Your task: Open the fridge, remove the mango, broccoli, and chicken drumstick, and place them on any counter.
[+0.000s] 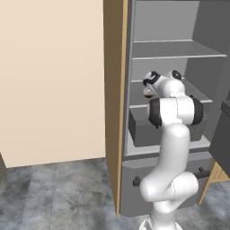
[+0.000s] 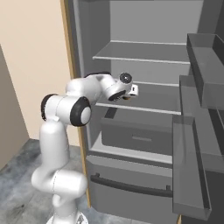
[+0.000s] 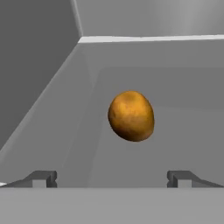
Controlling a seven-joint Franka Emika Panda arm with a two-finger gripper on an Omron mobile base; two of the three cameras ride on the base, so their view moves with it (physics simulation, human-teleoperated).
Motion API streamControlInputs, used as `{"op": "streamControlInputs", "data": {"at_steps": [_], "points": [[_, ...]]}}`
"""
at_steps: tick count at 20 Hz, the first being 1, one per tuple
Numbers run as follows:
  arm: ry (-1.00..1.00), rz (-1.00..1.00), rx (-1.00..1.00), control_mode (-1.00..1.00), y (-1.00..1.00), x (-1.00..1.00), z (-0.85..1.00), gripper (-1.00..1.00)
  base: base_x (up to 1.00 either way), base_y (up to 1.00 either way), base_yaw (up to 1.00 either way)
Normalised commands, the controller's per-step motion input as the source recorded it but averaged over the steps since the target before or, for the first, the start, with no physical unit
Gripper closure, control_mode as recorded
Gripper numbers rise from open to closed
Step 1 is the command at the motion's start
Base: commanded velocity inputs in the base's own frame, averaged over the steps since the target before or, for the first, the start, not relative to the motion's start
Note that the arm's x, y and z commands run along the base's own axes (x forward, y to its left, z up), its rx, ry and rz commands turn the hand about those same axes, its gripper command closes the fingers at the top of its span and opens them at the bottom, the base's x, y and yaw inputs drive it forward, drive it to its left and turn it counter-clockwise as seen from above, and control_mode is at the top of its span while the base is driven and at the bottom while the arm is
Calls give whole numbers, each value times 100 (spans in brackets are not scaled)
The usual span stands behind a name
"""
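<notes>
Far left: bare cream wall, then the tan wood side panel (image 1: 113,90) of the fridge (image 1: 170,49). Door (image 2: 205,131) already swung wide at the right of the right base view, so the opening step looks done; now in the first retrieval, by my reading. Arm reaching into the compartment at the middle shelf (image 2: 144,107), gripper (image 2: 131,92) just inside the left wall. In the hand view, left fingertip (image 3: 41,178) and right fingertip (image 3: 181,178) spread wide, nothing between them — released, empty. Mango (image 3: 131,116) resting on the grey shelf floor straight ahead of the gripper, centred between the two tips but apart from them, near the back left corner.

Next move, as a judgement: advance along the same line until the tips flank the fruit, then clench gently; smooth round skin could slip or roll toward the rear wall if nudged first.

Count: one mango, one gripper with two tips, three shelves visible, one crisper bin (image 2: 135,138), one lower drawer (image 2: 131,186) with one black bar handle. Broccoli and chicken drumstick: cannot tell where.
</notes>
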Motion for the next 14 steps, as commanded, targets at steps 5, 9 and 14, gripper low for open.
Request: {"op": "streamControlInputs", "data": {"at_steps": [5, 9, 14], "points": [[1, 0, 0, -100, 0, 45, -23, -100, 0, 0, 0], [0, 0, 0, -100, 0, 36, -24, -100, 0, 0, 0], [0, 0, 0, -100, 0, 33, -21, -100, 0, 0, 0]]}}
